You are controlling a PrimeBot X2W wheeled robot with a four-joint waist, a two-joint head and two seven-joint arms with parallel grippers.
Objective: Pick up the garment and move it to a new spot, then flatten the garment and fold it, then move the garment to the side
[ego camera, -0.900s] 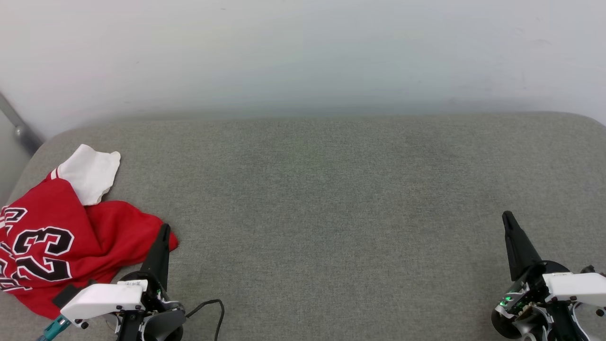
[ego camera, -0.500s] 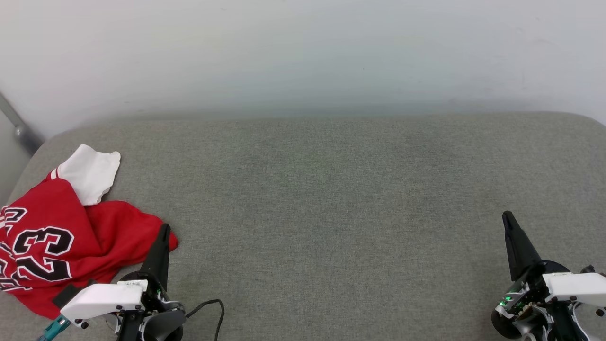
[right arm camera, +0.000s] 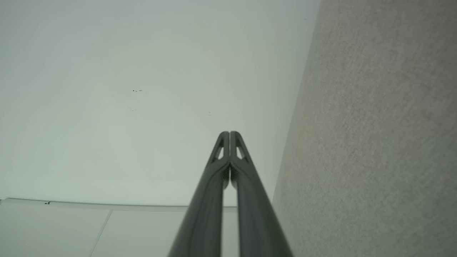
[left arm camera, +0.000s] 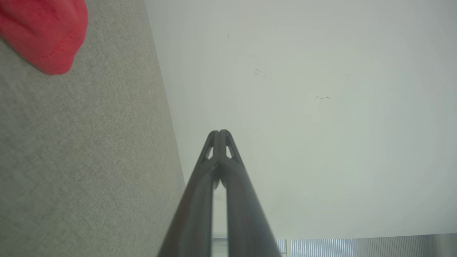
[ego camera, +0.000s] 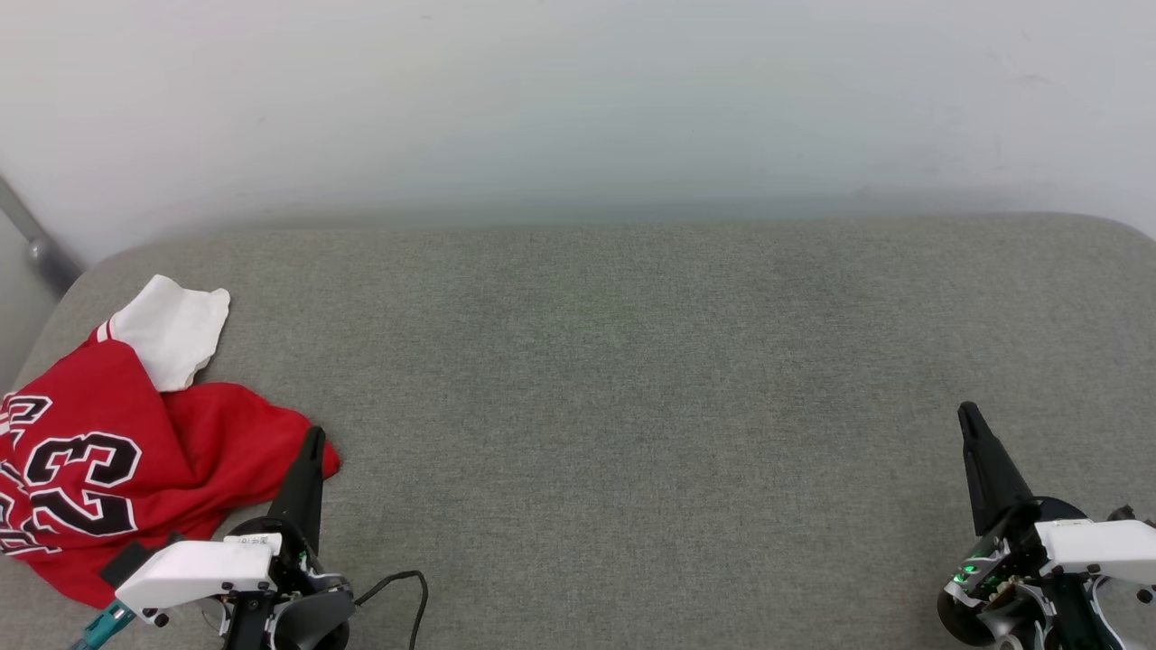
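Red jersey cloth, crumpled, a black "23" facing up and one white sleeve thrown out toward 12 o'clock: the garment lies at 8 o'clock on the grey upholstered surface. Just beside its 4 o'clock hem stands the left gripper, fingers pressed together on nothing. The right gripper, likewise closed and empty, sits well apart at 4 o'clock, below a white wall.

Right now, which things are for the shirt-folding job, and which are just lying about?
For the job: red shirt, crumpled at the left; left tool, shut, beside it; right tool, shut, far off.
Just lying about: black cable; grey bar, far left.
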